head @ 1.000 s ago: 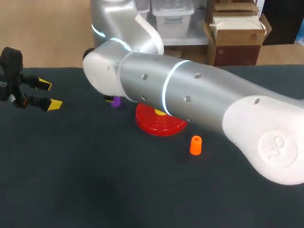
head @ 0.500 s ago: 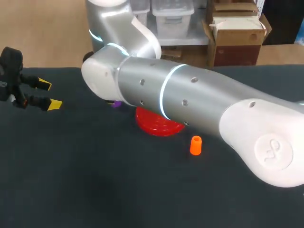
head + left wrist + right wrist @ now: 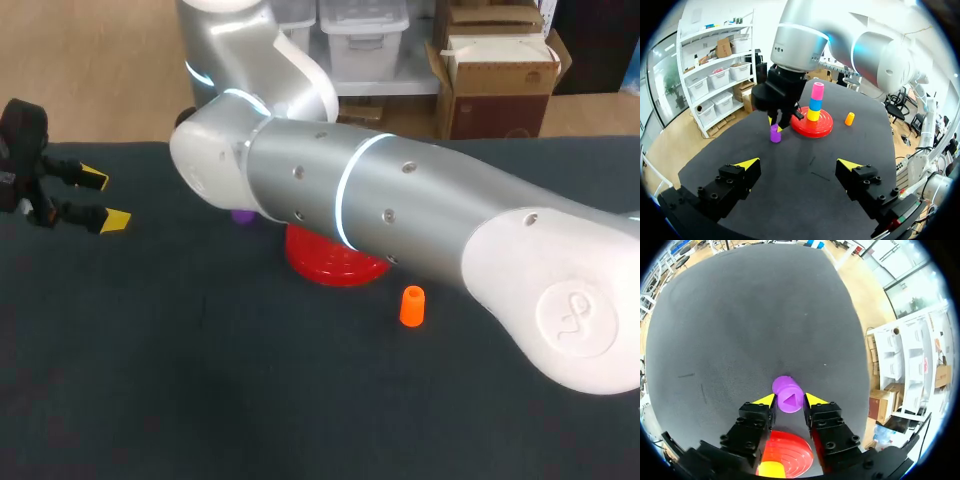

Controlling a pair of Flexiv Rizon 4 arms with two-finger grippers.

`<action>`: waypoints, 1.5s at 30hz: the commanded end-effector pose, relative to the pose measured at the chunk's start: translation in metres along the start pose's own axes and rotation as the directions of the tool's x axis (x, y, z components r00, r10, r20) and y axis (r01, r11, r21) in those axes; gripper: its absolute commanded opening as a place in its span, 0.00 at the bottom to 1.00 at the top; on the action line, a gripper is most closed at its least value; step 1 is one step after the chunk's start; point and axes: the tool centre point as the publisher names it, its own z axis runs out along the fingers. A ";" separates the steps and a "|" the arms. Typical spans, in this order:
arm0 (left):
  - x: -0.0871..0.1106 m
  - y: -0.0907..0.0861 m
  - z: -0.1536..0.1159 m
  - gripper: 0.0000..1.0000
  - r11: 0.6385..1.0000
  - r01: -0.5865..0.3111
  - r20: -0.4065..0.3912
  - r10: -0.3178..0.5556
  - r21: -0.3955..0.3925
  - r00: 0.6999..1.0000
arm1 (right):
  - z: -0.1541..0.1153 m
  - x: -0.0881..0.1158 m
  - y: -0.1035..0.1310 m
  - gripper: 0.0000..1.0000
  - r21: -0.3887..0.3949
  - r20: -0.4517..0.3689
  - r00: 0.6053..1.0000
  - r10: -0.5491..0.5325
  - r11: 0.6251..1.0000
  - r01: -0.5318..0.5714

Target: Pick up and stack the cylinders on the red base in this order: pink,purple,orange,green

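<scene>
Your right gripper (image 3: 790, 400) is pinching the purple cylinder (image 3: 786, 389), a yellow tip against each side; the cylinder stands on the table (image 3: 200, 400) just left of the red base (image 3: 335, 265), which sits mid-table toward the far edge. On the base: yellow cylinder (image 3: 813, 115) at the bottom, blue cylinder (image 3: 815, 104), pink cylinder (image 3: 817, 91) on top. The orange cylinder (image 3: 411, 306) stands upright near the base on its near-right side, and your left gripper (image 3: 105, 200) hangs at the table's left edge, fingers spread, holding nothing.
</scene>
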 end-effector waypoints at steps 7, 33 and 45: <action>0.002 0.001 0.001 1.00 1.000 -0.003 0.004 0.003 0.001 1.000 | -0.050 -0.002 -0.019 0.00 -0.400 -0.020 1.000 -0.022 0.917 0.012; 0.002 0.001 0.001 1.00 1.000 -0.003 0.004 0.003 0.001 1.000 | -0.229 0.110 0.000 0.00 -0.232 0.107 0.994 -0.019 0.972 0.044; 0.002 0.001 0.001 1.00 1.000 -0.003 0.004 0.003 0.001 1.000 | -0.252 0.158 0.013 0.00 -0.184 0.104 0.994 -0.026 0.982 0.045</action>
